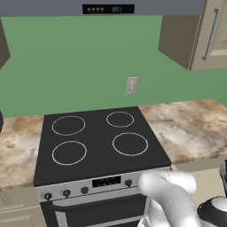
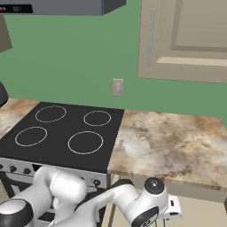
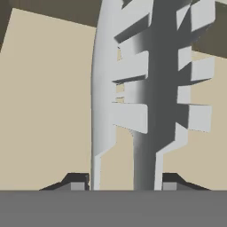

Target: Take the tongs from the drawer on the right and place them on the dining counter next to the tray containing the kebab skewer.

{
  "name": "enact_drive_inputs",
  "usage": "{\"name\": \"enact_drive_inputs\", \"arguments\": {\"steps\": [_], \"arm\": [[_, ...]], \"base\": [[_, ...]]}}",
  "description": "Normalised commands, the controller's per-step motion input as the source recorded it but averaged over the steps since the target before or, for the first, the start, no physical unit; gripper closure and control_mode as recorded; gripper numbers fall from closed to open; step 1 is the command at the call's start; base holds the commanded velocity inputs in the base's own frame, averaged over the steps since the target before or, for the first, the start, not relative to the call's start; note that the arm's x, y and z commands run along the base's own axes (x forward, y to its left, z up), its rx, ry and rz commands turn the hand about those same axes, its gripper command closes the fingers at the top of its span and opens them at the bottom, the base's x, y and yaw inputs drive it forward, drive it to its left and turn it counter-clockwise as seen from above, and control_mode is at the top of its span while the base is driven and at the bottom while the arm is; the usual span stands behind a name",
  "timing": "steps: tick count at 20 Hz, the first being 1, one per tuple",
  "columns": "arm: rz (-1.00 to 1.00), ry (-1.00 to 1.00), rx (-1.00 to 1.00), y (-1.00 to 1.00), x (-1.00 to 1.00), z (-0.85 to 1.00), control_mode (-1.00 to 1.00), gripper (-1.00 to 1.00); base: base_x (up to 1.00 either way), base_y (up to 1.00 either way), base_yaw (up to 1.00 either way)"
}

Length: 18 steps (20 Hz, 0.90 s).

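The grey metal tongs (image 3: 146, 88) stand close in front of the hand camera, their ridged, scalloped tip pointing up the picture. My gripper (image 3: 124, 185) is shut on the tongs, with one dark fingertip (image 3: 77, 184) against each arm at the lower end. Behind them lies the beige inside of the drawer (image 3: 44, 111), with a dark brown band above it. In the right base view my arm bends down below the worktop's front edge, right of the stove, and the white hand (image 2: 172, 207) shows there. The dining counter, tray and kebab skewer are out of view.
A black four-ring stove (image 1: 99, 142) with a knob panel sits between marbled worktops (image 1: 190, 128). Beige wall cabinets (image 2: 186, 40) hang above the right worktop. A socket (image 1: 132, 85) is on the green wall, and a hood (image 1: 108, 8) hangs over the stove.
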Motion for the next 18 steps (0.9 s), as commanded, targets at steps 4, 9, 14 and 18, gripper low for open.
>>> {"name": "enact_drive_inputs", "arguments": {"steps": [4, 9, 14, 18], "arm": [[0.00, -0.08, 0.00, 0.00, -0.42, 1.00, -1.00, 1.00], [0.00, -0.08, 0.00, 0.13, -0.11, 1.00, -1.00, 1.00], [0.00, -0.03, 0.00, 0.43, 0.01, 1.00, -1.00, 1.00], [0.00, 0.00, 0.00, 0.81, 0.01, 1.00, -1.00, 1.00]], "base": [[0.00, 0.00, 0.00], [0.00, 0.00, 0.00], [0.00, 0.00, 0.00], [0.00, 0.00, 0.00]]}}
